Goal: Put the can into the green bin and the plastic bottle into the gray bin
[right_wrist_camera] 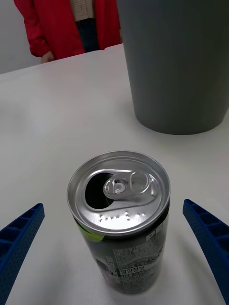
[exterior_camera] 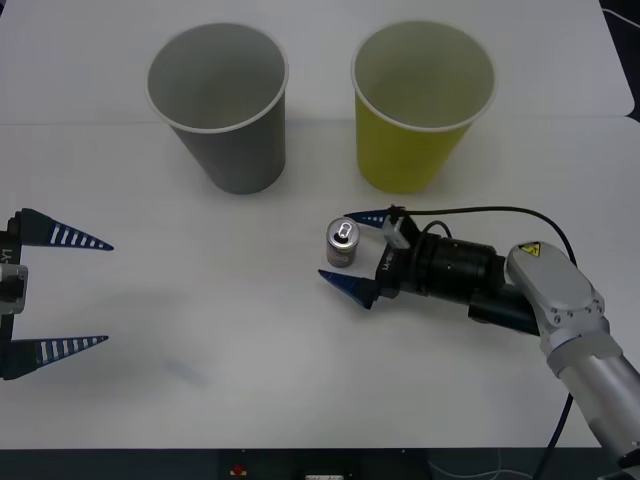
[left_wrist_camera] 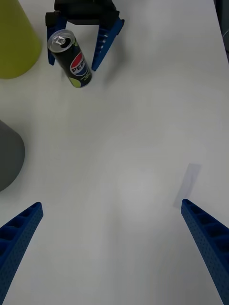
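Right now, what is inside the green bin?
The green bin stands upright and only its pale inner wall is visible; nothing shows inside, though its floor is partly hidden by the near rim. The can stands on the table, between the open right gripper's fingers.

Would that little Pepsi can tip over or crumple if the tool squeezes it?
The can is already opened, so probably light and easily dented. Tall and slim, it may tip if one finger of the right tool touches first.
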Robot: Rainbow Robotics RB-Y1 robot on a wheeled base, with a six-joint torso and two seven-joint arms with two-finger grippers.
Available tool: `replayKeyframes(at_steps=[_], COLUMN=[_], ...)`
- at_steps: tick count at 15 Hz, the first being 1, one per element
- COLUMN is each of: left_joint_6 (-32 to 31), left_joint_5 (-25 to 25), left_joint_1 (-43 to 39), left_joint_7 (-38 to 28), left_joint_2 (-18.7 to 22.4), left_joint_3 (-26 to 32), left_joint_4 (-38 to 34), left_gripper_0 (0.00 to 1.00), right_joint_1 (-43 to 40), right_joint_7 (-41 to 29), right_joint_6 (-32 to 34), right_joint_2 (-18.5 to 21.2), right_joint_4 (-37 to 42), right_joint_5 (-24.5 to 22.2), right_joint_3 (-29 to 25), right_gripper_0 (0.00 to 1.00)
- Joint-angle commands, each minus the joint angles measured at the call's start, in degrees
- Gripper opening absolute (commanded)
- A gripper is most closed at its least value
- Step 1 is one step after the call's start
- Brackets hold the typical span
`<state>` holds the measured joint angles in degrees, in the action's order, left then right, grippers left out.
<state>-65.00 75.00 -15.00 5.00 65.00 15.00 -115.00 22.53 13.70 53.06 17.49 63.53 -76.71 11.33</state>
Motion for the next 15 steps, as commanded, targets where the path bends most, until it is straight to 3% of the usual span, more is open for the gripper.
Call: replayKeyframes(at_steps=[1, 2, 3, 4, 5, 15], left_joint_6=[0.00, 0.00, 0.00, 0.00, 0.00, 0.00], left_joint_5=[0.00, 0.00, 0.00, 0.00, 0.00, 0.00], left_joint_1=[0.00, 0.00, 0.00, 0.00, 0.00, 0.00], left_joint_7=[0.00, 0.00, 0.00, 0.00, 0.00, 0.00], left_joint_2=[0.00, 0.00, 0.00, 0.00, 0.00, 0.00], left_joint_3=[0.00, 0.00, 0.00, 0.00, 0.00, 0.00], left_joint_4=[0.00, 0.00, 0.00, 0.00, 0.00, 0.00], left_gripper_0=[1.00, 1.00, 1.00, 1.00, 1.00, 1.00], right_joint_1=[0.06, -0.03, 0.06, 0.06, 0.15, 0.76], right_joint_7=[0.45, 0.54, 0.98, 0.98, 1.15, 0.63], right_joint_6=[-0.50, -0.50, -0.50, -0.50, -0.50, 0.20], right_joint_2=[-0.09, -0.09, -0.09, -0.09, -0.09, 0.00], right_joint_4=[0.02, 0.02, 0.02, 0.02, 0.02, 0.10], right_joint_5=[0.07, -0.02, 0.07, 0.07, 0.07, 0.07], right_joint_3=[0.10, 0.10, 0.10, 0.18, 0.18, 0.89], right_gripper_0=[1.00, 1.00, 0.44, 0.04, 0.00, 0.00])
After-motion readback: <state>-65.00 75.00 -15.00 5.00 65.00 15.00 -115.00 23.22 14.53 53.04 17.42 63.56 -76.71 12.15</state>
